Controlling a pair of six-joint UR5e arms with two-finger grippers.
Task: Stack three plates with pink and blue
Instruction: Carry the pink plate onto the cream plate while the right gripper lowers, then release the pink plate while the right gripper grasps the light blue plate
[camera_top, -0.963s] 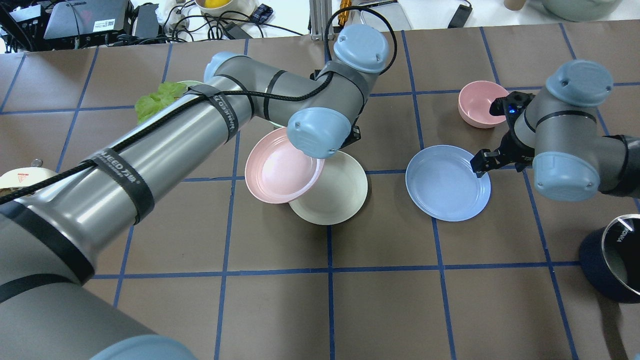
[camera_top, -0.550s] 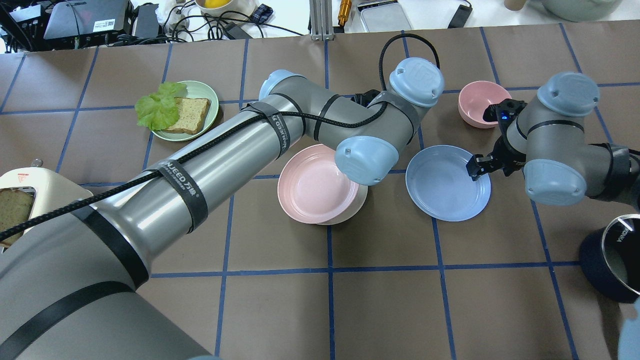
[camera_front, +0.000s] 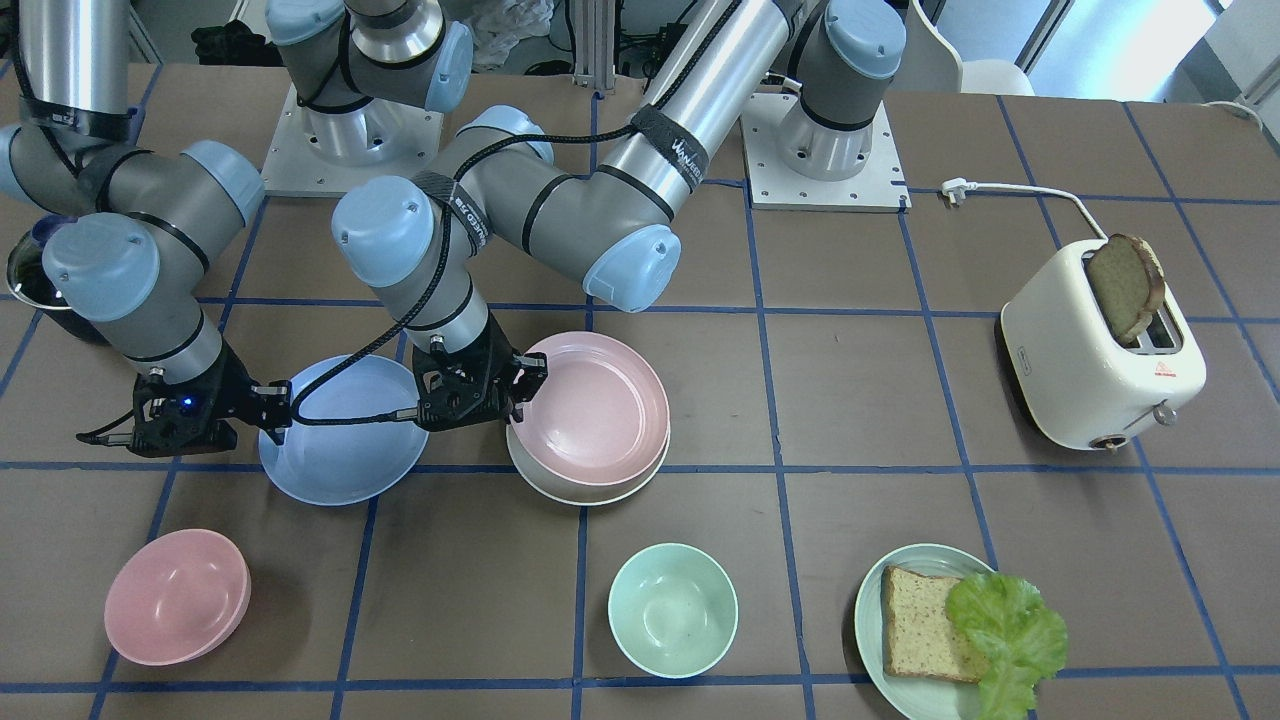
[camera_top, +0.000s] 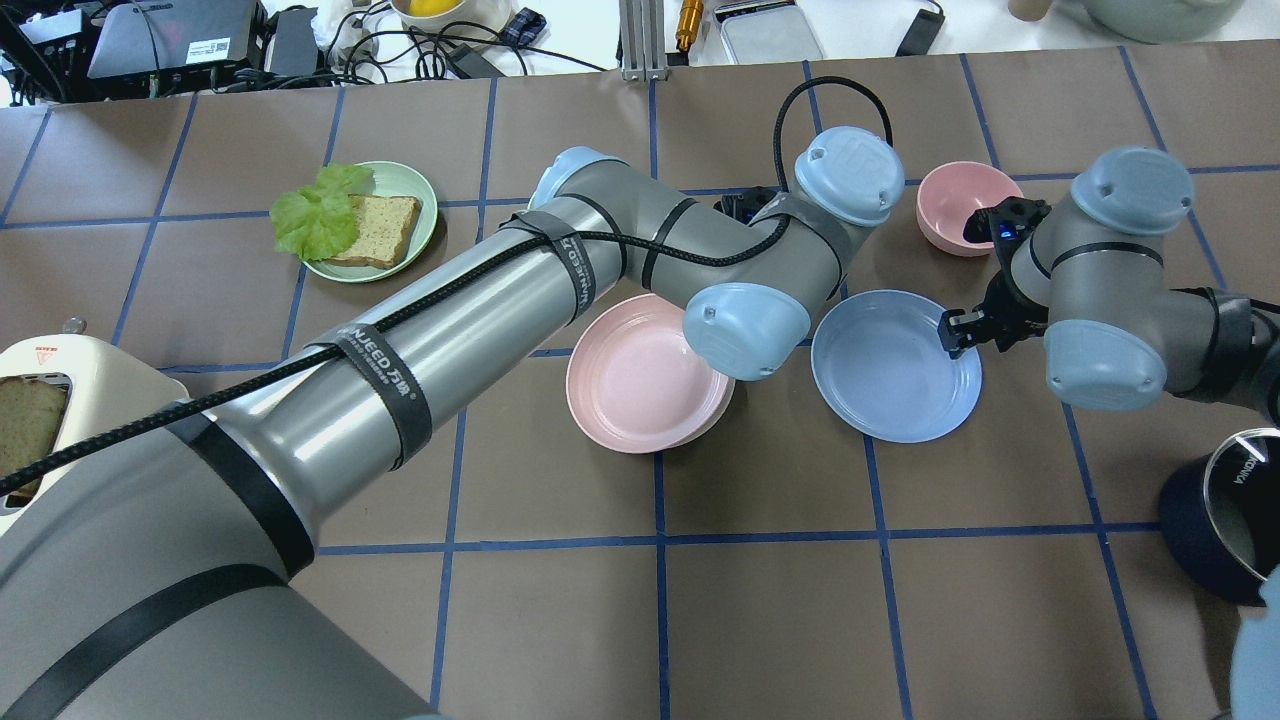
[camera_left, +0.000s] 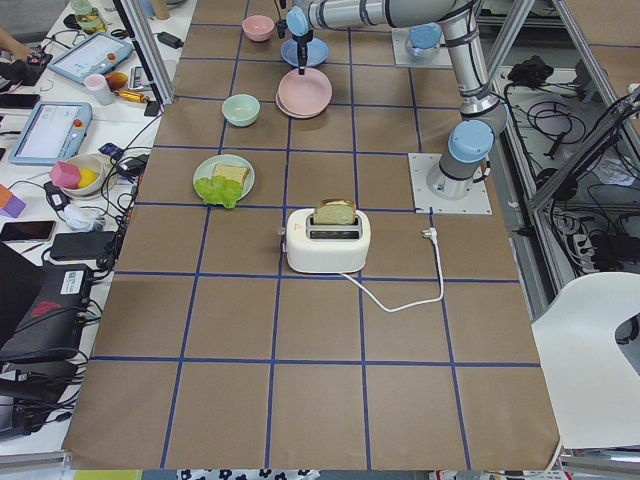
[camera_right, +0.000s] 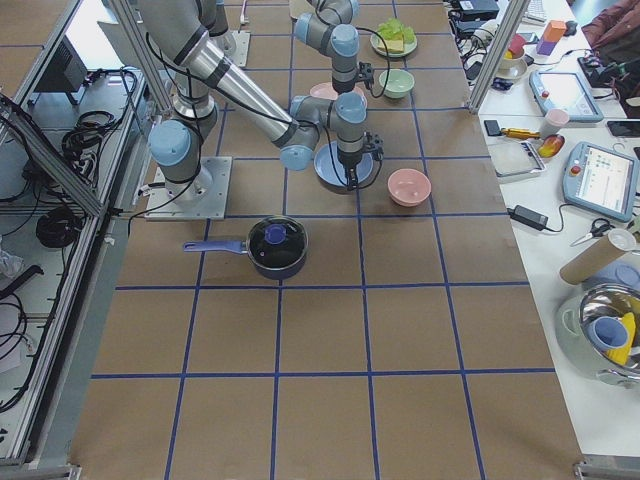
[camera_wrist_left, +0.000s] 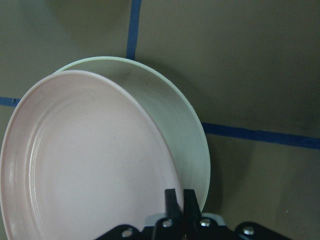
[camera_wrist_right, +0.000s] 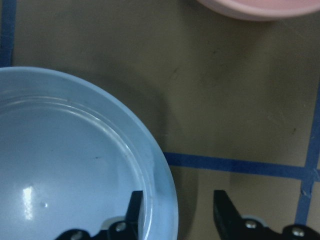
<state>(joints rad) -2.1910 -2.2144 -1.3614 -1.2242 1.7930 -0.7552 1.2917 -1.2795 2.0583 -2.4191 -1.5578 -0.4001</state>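
Brown paper with a grid of blue tape covers the surface (camera_top: 560, 620), and in the middle of the overhead view the pink plate (camera_top: 640, 385) is now held tilted just above the cream plate (camera_wrist_left: 185, 125). One second ago it hung tilted at the left of the cream plate and covered only its edge. Since then the left arm has carried it to the right and lowered it, so only a thin crescent of cream shows at the lower right of the pink one. The pink plate is a little off centre. The left end effector (camera_front: 517, 385) is clamped on the pink plate's rim, so the release is not yet done. Right of the middle, the blue plate (camera_top: 890, 370) rests alone on the surface, near the pair but apart from it. The right end effector (camera_top: 957, 332) has its fingers apart, one inside and one outside the blue rim, and it has come lower. I judge that two of the three plates are nearly stacked, and the blue one remains to be gripped and brought over.
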